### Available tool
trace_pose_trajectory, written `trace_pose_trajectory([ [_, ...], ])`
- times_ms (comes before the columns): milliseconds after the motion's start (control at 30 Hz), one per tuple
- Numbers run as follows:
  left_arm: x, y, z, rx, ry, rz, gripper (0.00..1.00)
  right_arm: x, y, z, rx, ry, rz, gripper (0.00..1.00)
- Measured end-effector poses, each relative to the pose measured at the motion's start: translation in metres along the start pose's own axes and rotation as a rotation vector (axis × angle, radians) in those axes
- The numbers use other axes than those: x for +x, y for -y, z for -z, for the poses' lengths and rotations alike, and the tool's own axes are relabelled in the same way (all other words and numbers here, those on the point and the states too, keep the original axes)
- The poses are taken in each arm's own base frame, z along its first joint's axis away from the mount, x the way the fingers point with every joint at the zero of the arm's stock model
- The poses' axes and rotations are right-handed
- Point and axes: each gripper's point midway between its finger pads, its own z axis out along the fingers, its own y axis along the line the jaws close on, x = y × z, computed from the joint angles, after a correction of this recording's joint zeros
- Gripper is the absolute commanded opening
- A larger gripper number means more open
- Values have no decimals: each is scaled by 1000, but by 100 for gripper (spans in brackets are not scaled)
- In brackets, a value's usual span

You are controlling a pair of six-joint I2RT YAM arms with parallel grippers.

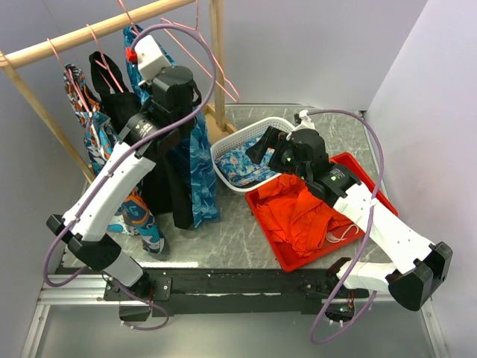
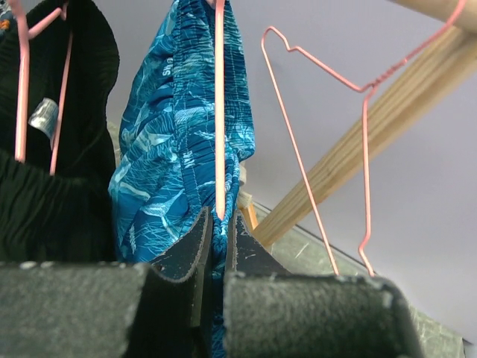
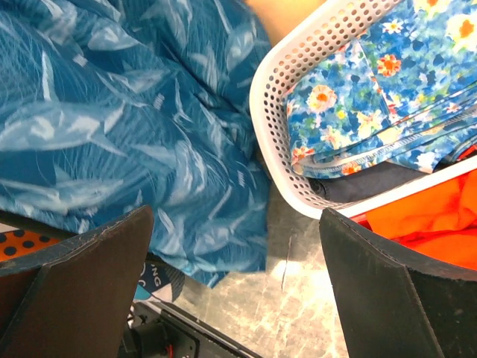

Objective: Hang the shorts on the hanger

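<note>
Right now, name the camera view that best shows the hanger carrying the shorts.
Left wrist. The hanger shows as a pink wire running down the bunched shorts, ending just above the left claw. Top external mostly hides it behind the left arm. Right wrist shows shorts fabric but no hanger.

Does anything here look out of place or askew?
Mostly tidy. The shorts hang so low that their hem seems to rest on the table, beside the white basket; the left pincer is shut on them.

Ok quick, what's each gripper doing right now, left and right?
Left gripper: closed on the shorts, right by the hanger wire.
Right gripper: open, holding nothing.
</note>
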Motion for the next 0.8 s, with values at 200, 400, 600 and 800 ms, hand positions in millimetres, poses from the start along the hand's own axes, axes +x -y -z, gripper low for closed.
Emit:
trace_pose_trajectory([
  [200, 2, -7, -15, -13, -11, -15, 1, 1, 0, 0, -2, -6, 5, 100],
  [400, 17, -15, -26, -15, -44, -37, 3, 4, 0, 1, -2, -18, 6, 100],
  [600, 48, -21, -33, -9, -103, -82, 40, 6, 1, 2, -1, -30, 7, 100],
  [800, 41, -23, -24, 33, -117, -51, 88, 6, 1, 9, -1, -33, 7, 100],
])
